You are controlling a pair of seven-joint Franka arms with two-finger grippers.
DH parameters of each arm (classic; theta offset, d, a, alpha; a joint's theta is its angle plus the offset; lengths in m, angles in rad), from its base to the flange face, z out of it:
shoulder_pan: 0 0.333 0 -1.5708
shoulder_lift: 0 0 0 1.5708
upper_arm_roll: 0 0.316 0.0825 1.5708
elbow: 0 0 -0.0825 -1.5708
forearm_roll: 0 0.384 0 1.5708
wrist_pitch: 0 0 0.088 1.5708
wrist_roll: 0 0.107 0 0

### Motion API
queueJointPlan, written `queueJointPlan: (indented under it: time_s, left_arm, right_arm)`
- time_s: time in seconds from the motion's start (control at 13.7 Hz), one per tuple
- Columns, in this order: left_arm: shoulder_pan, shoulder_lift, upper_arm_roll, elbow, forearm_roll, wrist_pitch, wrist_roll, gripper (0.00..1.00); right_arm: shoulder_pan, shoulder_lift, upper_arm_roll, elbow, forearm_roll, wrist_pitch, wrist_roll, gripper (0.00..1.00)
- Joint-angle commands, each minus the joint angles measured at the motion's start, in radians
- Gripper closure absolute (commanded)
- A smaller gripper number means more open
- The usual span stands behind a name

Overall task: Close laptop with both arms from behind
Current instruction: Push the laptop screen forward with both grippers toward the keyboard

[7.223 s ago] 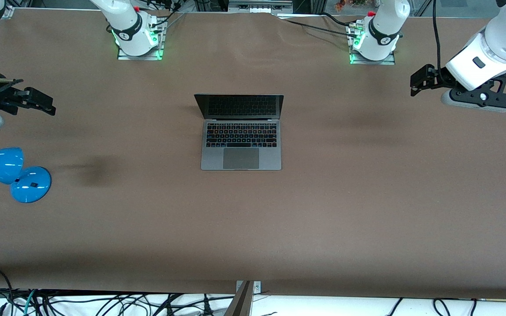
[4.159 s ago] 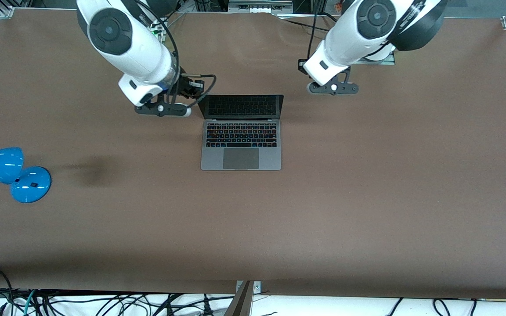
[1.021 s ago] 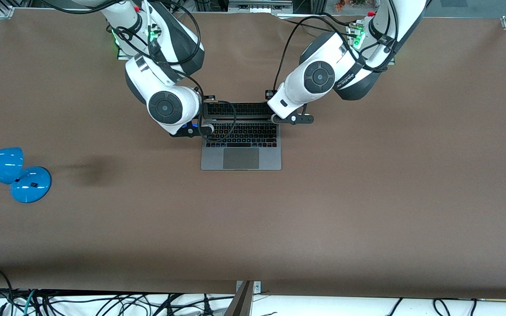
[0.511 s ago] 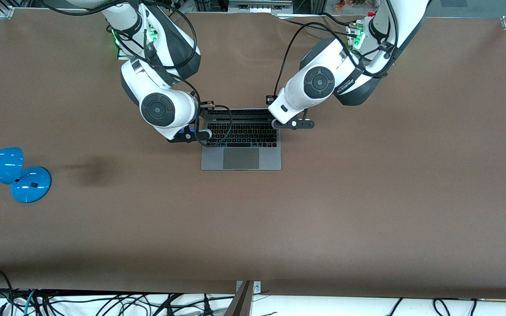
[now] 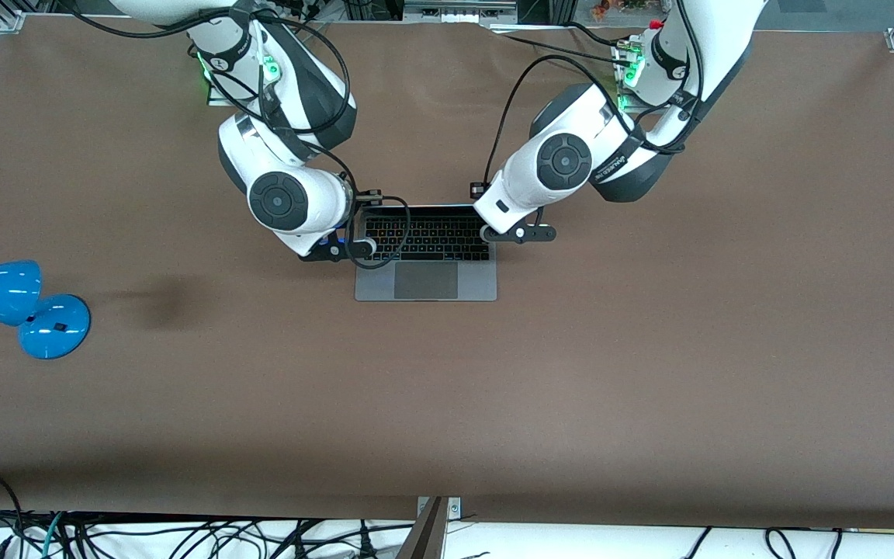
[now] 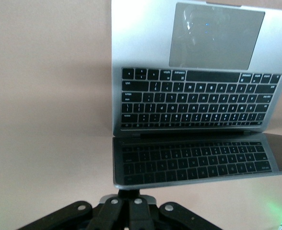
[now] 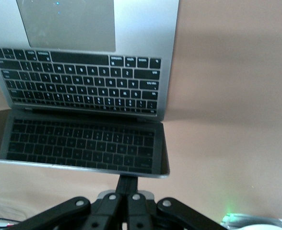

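On the brown table [image 5: 649,349], the slim space-grey metal laptop [image 5: 426,264] lies half folded, its lid's top edge met by the closed black left gripper [image 6: 128,192] and closed black right gripper [image 7: 127,180], whose fingertips the white arms hide from the front camera.

We see slim space-grey laptop [image 5: 425,260] mid-table, between two arm bases, trackpad end nearest front camera. Base flat on brown table [image 5: 649,349]; black keyboard [image 5: 427,237] and large grey trackpad [image 5: 426,280] exposed. Lid [image 6: 198,160] partly lowered, tipped forward over keyboard's farthest rows, dark screen mirroring keys. We note two white arms with black joint bands and cables reaching from bases to lid's two corners: left gripper [image 6: 130,199] and right gripper [image 7: 126,187], fingers together, each touching lid's top edge.
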Motion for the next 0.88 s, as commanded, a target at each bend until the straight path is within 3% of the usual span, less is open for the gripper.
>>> queueJointPlan:
  time_s: [0.0,0.8]
  left_arm:
    - [-0.006,0.036,0.011,0.049,0.035,-0.007,-0.016,1.00]
    - [-0.006,0.097,0.036,0.124,0.048,-0.007,-0.007,1.00]
  right_arm:
    - [0.000,0.001,-0.005,0.001,-0.001,0.024,-0.040,0.99]
    - [0.000,0.029,-0.051,0.002,-0.001,0.127,-0.126,0.99]
